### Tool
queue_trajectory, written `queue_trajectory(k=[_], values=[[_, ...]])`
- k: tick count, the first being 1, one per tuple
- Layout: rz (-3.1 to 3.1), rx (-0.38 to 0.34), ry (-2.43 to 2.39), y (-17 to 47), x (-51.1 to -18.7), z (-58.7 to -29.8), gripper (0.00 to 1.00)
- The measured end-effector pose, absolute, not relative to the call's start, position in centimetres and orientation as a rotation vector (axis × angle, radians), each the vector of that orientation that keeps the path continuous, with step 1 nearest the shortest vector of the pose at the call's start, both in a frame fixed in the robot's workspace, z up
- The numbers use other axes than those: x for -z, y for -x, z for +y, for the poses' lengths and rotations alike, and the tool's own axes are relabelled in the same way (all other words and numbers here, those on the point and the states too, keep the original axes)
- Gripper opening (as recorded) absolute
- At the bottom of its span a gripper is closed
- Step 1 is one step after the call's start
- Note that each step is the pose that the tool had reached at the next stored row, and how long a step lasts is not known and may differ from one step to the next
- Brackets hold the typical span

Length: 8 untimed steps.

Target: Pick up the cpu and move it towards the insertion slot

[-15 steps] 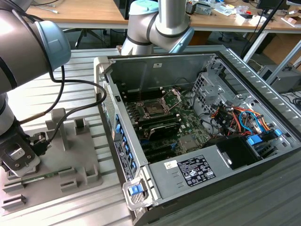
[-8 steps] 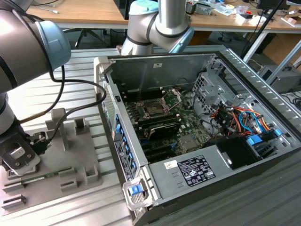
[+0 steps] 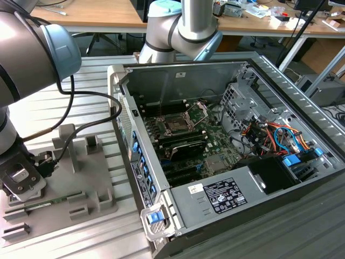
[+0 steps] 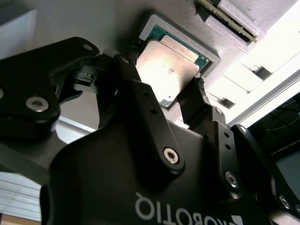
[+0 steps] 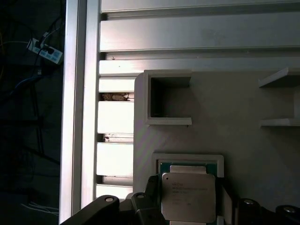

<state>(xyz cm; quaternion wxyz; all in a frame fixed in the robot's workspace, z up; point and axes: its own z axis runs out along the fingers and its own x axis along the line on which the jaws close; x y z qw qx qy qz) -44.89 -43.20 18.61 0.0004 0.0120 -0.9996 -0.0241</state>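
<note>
Black two-finger gripper point(image 4: 165, 82) sits at 8 o'clock in the exterior view, low over the grey plastic tray point(image 3: 81, 178). The flat square silver-topped cpu point(image 5: 188, 196) with its green rim lies in the tray's square recess point(image 5: 187, 158), not lifted as far as I can tell. Gap is narrow: the black metal fingers point(image 4: 140, 89) bear on two opposite edges of the cpu, so I read it as clamped.

Insertion slot point(image 3: 177, 125), the dark socket with its silver plate hinged up, is inside the open grey metal computer case point(image 3: 302, 135), toward 2 o'clock from the tray and well apart.

For the pick:
- light squeeze on the edges only
- keep the chip flat
- rise plumb until clear of the recess wall
- no sideways drag
</note>
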Motion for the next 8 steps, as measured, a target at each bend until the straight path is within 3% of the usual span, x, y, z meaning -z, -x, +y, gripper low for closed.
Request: queue_trajectory(k=[7, 8], values=[[-3.14, 0.076, -0.038, 44.89, -18.6, -43.2, 0.62], [-3.14, 0.076, -0.038, 44.89, -18.61, -43.2, 0.55]])
